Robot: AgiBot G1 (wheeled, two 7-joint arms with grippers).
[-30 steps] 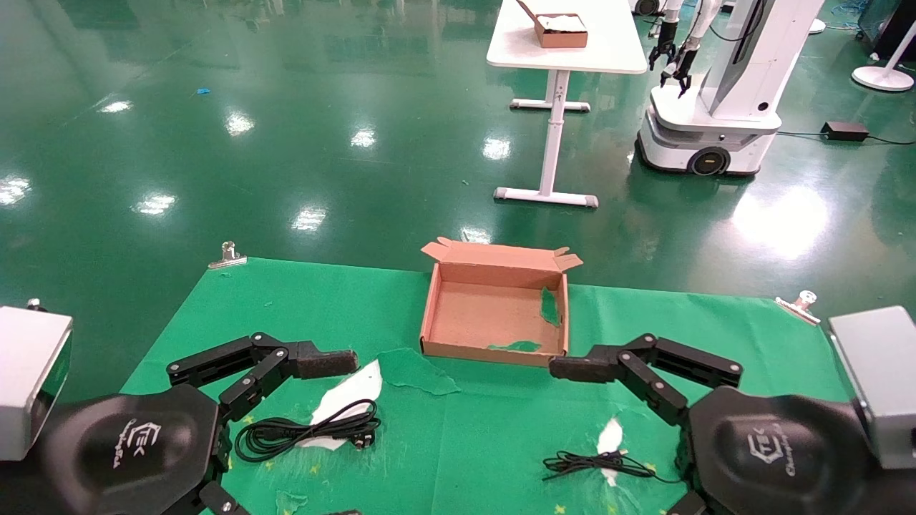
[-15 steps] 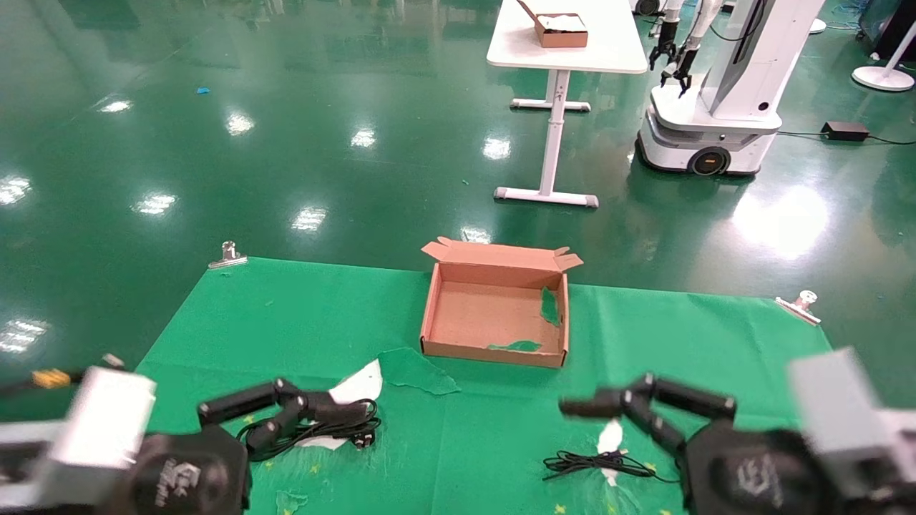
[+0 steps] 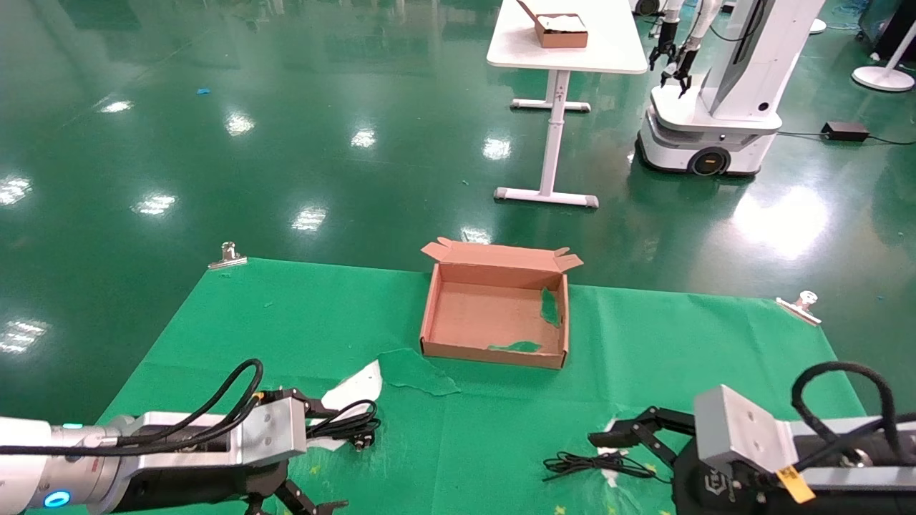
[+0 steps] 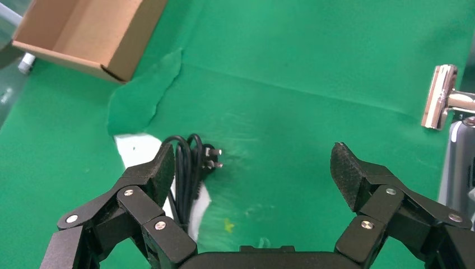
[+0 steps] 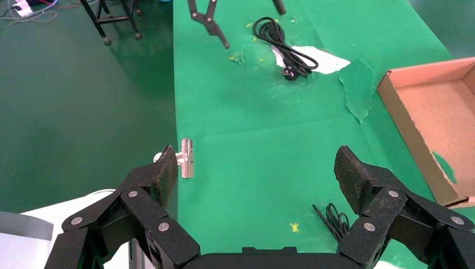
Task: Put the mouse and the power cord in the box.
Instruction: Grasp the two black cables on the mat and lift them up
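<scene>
Green cloth [image 3: 501,443] covers the table; shallow brown box [image 3: 494,318] sits near its far edge, thick black power cord [image 3: 351,427] coiled by the wide-open left gripper [image 4: 252,174]; right gripper [image 5: 255,168] also spread.

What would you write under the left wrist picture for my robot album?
Open left gripper hovering above the coiled power cord on the green cloth, box corner nearby.

Right gripper [image 5: 255,174]: fingers wide apart, lower frame.
Cord [image 5: 283,53]: coiled, top centre.
Box [image 5: 414,137]: right edge, open.
Clip [image 5: 185,158]: by cloth [image 5: 252,112] edge, left of centre.
</scene>
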